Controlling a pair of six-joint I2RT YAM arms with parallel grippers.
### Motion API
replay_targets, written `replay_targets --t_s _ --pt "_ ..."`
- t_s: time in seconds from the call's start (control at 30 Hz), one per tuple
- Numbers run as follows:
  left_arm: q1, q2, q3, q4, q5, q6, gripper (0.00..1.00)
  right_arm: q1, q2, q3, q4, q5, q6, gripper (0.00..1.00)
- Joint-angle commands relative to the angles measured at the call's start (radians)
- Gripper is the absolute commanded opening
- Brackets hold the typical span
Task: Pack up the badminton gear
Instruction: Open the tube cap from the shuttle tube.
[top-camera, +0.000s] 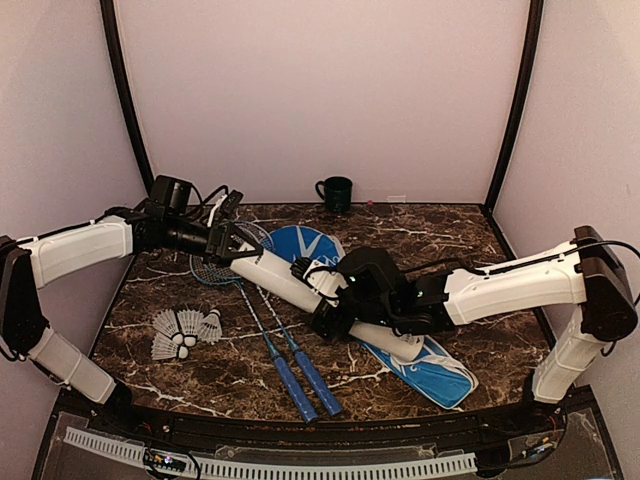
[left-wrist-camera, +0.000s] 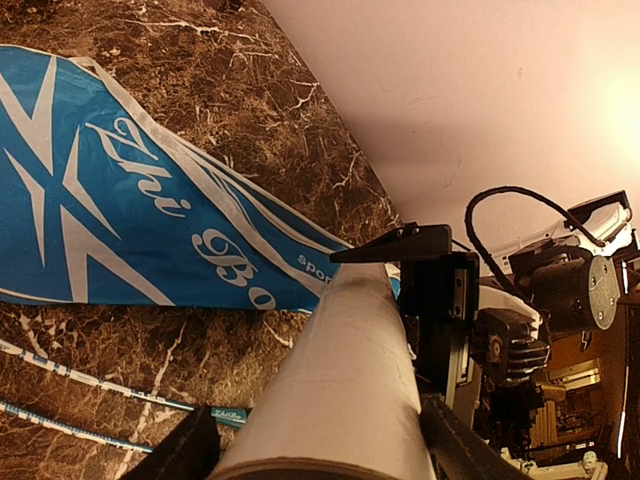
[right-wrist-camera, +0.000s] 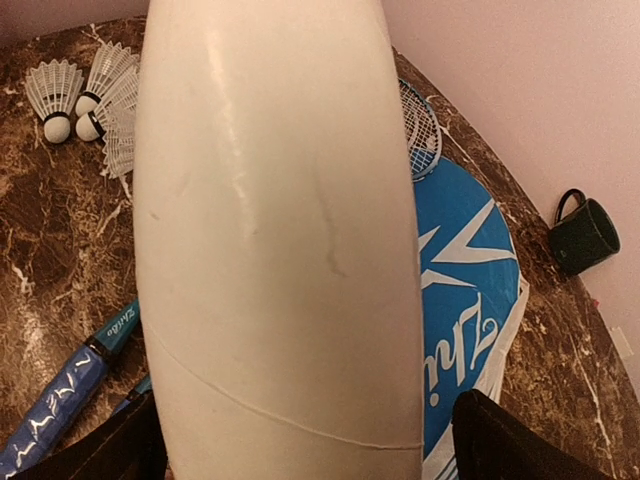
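The left gripper (top-camera: 228, 245) grasps the far-left end of the white tube (top-camera: 275, 275). In the left wrist view its dark fingers (left-wrist-camera: 190, 450) lie against the tube on both sides. The right gripper (top-camera: 315, 295) is around the middle of the same tube, but it is released. In the right wrist view the jaws stand on both sides of the tube, and a narrow gap shows between the tube and one of them. The tube runs diagonally from the back left toward the front right. It is over the blue cover (top-camera: 440, 370), which lies flat on the table (top-camera: 450, 250) with its white lettering up. I cannot tell if the tube rests on the cover or is a little above it. The two rackets (top-camera: 292, 378) lie side by side to the left of the cover. Their blue handles point to the near edge, and their heads are under the left gripper. The shuttlecocks (top-camera: 185, 332) lie in a small group further left, apart from the rackets. A dark green mug (top-camera: 335, 192) stands at the back edge by the wall, well apart from both grippers.
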Motion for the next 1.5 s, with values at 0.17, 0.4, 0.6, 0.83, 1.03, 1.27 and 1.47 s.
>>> replay_targets --t_s 0.17,0.4,0.6,0.83,1.03,1.27,1.47 --pt "-0.047 -0.031 0.001 -0.010 0.039 0.054 0.52 0.009 0.006 0.143 -0.063 -0.099 0.039 1.00" --pt "-0.075 -0.035 -0.007 0.041 0.021 0.019 0.52 0.009 0.065 0.231 -0.108 -0.130 0.006 0.97" --pt "-0.082 -0.036 -0.021 0.091 0.027 -0.015 0.52 0.009 0.097 0.252 -0.114 -0.152 0.003 0.94" --pt "-0.083 -0.042 -0.033 0.099 0.034 -0.021 0.53 0.010 0.102 0.227 -0.077 -0.105 0.000 0.80" --pt "-0.083 -0.044 -0.032 0.088 0.035 -0.017 0.62 0.007 0.100 0.208 -0.060 -0.071 -0.023 0.75" --pt "-0.083 -0.091 -0.038 0.079 -0.052 0.018 0.88 0.008 0.075 0.176 -0.033 -0.062 -0.031 0.70" --pt "-0.083 -0.162 -0.041 -0.012 -0.278 0.106 0.98 0.008 0.059 0.153 -0.017 -0.055 -0.023 0.69"
